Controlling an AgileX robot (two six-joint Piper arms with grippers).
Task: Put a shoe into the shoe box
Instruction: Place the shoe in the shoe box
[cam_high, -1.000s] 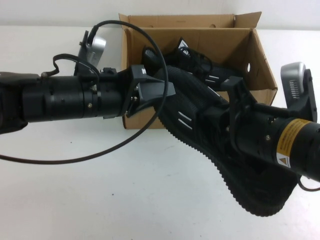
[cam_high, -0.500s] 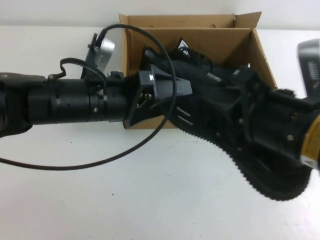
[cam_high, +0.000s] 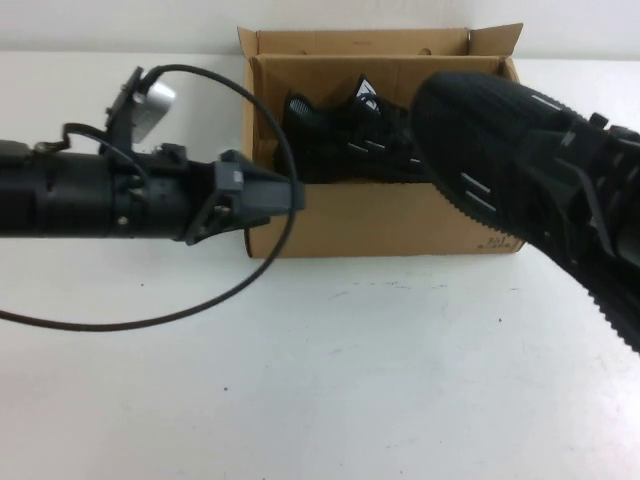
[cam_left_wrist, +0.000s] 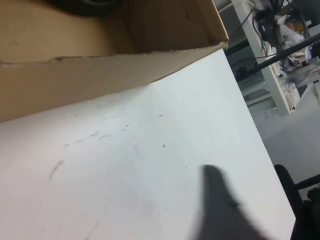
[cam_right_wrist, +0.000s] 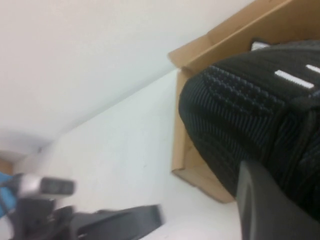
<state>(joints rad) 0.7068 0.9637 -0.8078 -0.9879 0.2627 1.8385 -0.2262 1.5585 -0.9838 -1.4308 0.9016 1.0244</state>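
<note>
High view is showing the right gripper (cam_right_wrist: 260, 200) gripping the shoe (cam_high: 520, 170) above the shoe box (cam_high: 380, 215), risking snagging its front wall, while the left gripper (cam_high: 270, 195), fingers apart and empty, is hovering beside its left corner.

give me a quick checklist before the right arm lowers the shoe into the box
1. Shoe held: the black sneaker is lifted off the table by the right gripper - ok.
2. Over the opening: its toe overlaps the shoe box right end, heel trails outside - not ok yet.
3. Room inside: another sneaker already lies in the box - cannot tell if enough space remains.
4. Flaps: back flaps stand upright, opening unblocked - ok.
5. Left gripper: beside the box's left front corner, outside it, empty - ok.
</note>
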